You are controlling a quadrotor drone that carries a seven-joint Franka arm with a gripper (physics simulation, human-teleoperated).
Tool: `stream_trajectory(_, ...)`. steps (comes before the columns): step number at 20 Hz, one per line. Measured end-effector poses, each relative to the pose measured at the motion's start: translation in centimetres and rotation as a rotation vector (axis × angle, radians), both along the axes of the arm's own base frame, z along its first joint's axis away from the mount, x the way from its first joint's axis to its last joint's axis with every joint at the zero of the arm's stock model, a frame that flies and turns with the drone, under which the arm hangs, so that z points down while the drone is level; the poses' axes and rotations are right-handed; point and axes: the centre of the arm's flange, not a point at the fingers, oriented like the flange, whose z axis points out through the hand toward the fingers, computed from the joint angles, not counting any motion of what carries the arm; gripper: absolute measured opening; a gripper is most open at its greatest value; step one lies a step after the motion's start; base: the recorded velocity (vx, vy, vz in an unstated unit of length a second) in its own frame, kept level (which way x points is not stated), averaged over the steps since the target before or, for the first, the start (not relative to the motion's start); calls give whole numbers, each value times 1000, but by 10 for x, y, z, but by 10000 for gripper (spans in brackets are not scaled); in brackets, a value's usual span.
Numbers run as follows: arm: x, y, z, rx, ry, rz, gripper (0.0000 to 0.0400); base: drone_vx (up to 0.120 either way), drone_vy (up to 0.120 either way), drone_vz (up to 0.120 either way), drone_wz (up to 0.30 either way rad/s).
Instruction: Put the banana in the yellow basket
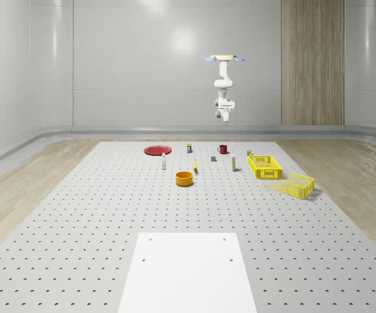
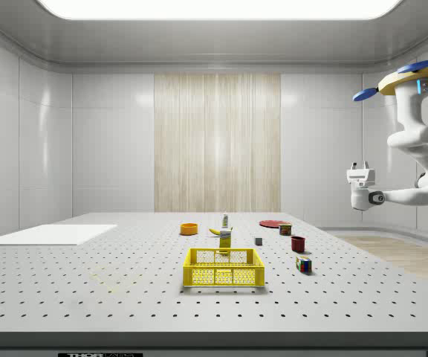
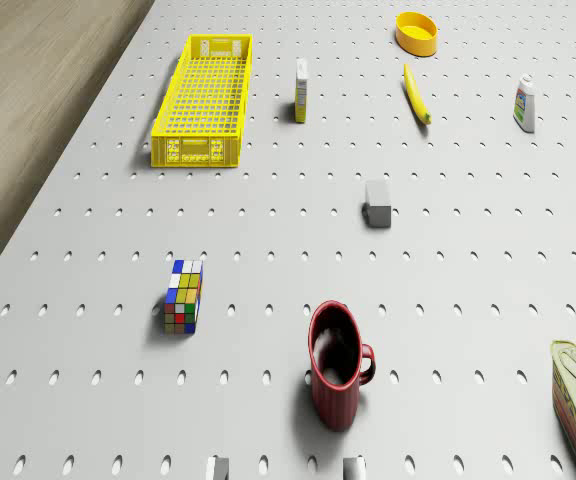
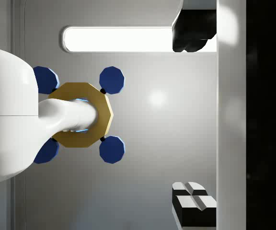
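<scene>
Yellow banana [image 3: 417, 93] lies apart, seemingly unobstructed, drone [image 1: 225, 59] hovering.

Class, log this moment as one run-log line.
drone: hovering high above table's far edge | gripper: empty, pointing upward | curved yellow banana: on table | yellow plastic mesh basket: empty

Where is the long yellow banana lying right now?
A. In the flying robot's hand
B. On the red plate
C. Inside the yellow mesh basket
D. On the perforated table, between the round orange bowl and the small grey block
D: the long yellow banana lies on the perforated table, between the round orange bowl and the small grey block, outside the yellow mesh basket.
</scene>
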Motion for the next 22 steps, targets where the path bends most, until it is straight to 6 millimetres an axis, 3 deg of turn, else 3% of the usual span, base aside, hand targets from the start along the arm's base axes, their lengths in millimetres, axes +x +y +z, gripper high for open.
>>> stream_trajectory(4, -4, 0, 30, 0, -3, 0, 400, 10, -100, 0, 0)
stream_trajectory(11, -2, 0, 71, 0, -9, 0, 400, 120, -120, 0, 0)
stream_trajectory(22, 0, 0, 91, 0, -17, 0, 400, 120, -120, 0, 0)
